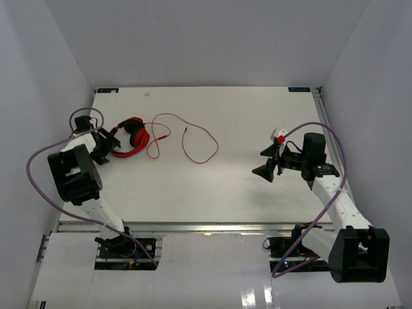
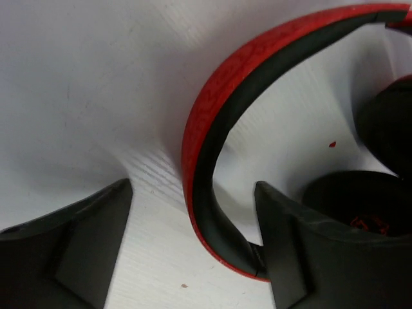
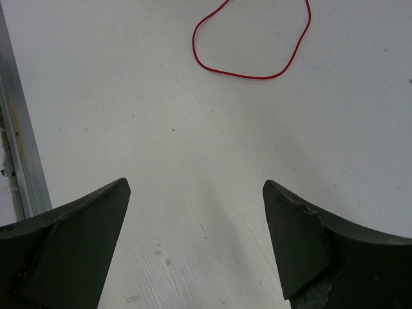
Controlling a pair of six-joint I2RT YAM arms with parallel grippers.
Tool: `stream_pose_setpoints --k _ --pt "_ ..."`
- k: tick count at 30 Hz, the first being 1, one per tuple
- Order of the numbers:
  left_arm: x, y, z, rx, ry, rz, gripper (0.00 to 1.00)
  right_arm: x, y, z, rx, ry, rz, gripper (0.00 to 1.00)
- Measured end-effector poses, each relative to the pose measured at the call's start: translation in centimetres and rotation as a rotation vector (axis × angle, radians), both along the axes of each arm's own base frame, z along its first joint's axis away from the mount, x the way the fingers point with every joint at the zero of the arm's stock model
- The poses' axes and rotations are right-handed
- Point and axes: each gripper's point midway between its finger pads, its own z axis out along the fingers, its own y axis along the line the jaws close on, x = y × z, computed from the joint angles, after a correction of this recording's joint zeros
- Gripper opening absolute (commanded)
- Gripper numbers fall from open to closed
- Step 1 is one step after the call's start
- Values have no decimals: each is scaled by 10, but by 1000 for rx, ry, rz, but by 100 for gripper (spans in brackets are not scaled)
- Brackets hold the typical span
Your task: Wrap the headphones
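The red headphones (image 1: 132, 138) lie at the table's left, black ear pads facing inward. Their thin red cable (image 1: 193, 138) trails right in loose loops. My left gripper (image 1: 109, 145) stands open astride the headband. In the left wrist view the red and black band (image 2: 212, 129) curves down between my left gripper's (image 2: 193, 185) jaws, against the right finger (image 2: 302, 251) and well clear of the left one. My right gripper (image 1: 269, 161) hovers open over bare table at the right. In its wrist view, one cable loop (image 3: 257, 78) lies ahead of the empty right gripper (image 3: 196, 185).
Thick purple arm cables (image 1: 38, 161) arc beside each arm. White enclosure walls close in on three sides. A metal rail (image 3: 19, 148) runs along the table's edge beside the right gripper.
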Motion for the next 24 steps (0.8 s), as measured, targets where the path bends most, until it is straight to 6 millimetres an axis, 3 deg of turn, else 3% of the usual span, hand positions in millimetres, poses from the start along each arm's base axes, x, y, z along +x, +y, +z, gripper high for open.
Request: stream_pose_setpoints --k 4,11,16,21,24 --pt "15 12 -4 40 42 18 61 -1 0 0 1 -4 7 90" --pt "32 21 -11 144 108 -4 14 -3 1 1 1 -3 10 90" --pt "33 14 -11 181 121 -32 0 -3 0 1 0 -1 10 90" --pt "30 10 -4 195 110 -65 0 -7 0 -1 -13 -23 33 90" --pt "28 -2 13 224 78 -148 0 -17 1 -5 -35 -54 95 91"
